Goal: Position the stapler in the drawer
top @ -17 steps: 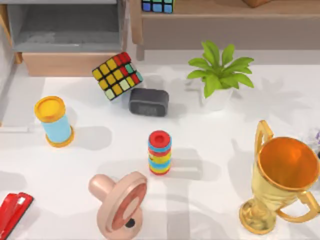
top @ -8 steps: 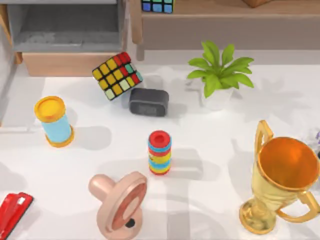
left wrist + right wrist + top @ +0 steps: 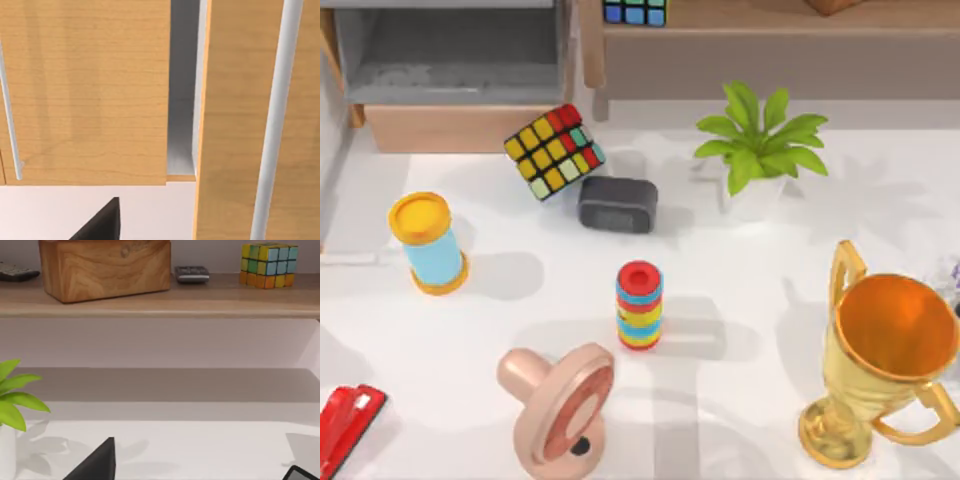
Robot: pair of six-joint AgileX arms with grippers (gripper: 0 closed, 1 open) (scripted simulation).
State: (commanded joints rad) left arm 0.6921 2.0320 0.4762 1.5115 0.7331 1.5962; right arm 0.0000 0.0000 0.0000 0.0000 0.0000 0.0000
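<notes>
Stapler [image 3: 345,425]: found lying flat at the near-left corner of the tabletop [image 3: 740,310], partly cut by the top view's edge; not gripped, not lifted.
Drawer [image 3: 450,70]: seen pulled open at the far left, grey interior exposed, tan front panel facing the tabletop; nothing is seen lying in the visible part of it.
Progress: judged as not begun; pickup, carry and placement are all left to be done.
Left end effector [image 3: 100,225]: a dark finger tip is seen in the left wrist view, facing wooden panels; whether it is wide or narrow cannot be told.
Right end effector [image 3: 95,462]: a dark finger tip is seen in the right wrist view, facing the brown shelf [image 3: 160,302]; its opening cannot be told either.
Route obstacles: a yellow-capped blue cylinder [image 3: 428,243] is noted between stapler and drawer, slightly to the right of a straight line.
Near neighbour: a pink desk fan stands to the right of the stapler, apart from it.
Other items: colour cube [image 3: 555,150], dark alarm clock [image 3: 617,203], striped ring stack [image 3: 639,305], potted plant [image 3: 760,150] and gold trophy [image 3: 885,360] are recorded farther right, judged clear of the route.
</notes>
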